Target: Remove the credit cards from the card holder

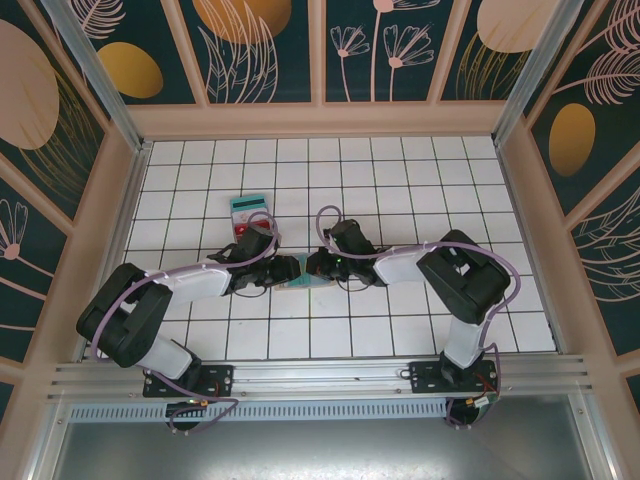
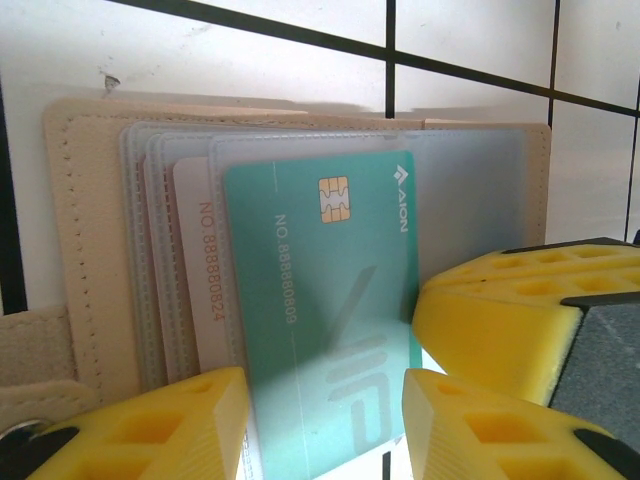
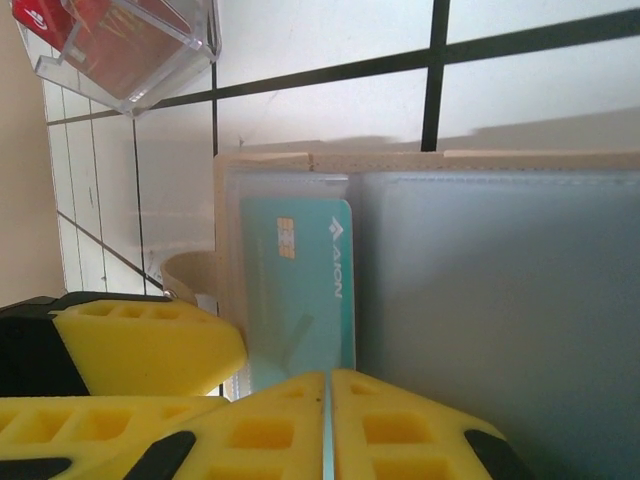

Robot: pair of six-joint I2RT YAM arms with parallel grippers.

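Robot lab test cell: white black-gridded table point(image 1: 360, 335) boxed by dark floral-printed wall panels point(image 1: 265, 50), two black-and-white robot arms point(image 1: 150, 310) bolted to aluminium rail point(image 1: 320, 375).

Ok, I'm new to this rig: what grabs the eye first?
A teal-green plastic card with a gold chip sits in the clear sleeves of the open tan card holder on the white tiled table. The left gripper's yellow fingers straddle it; the right gripper's are pressed together at its edge. A clear box with a red card lies beyond.
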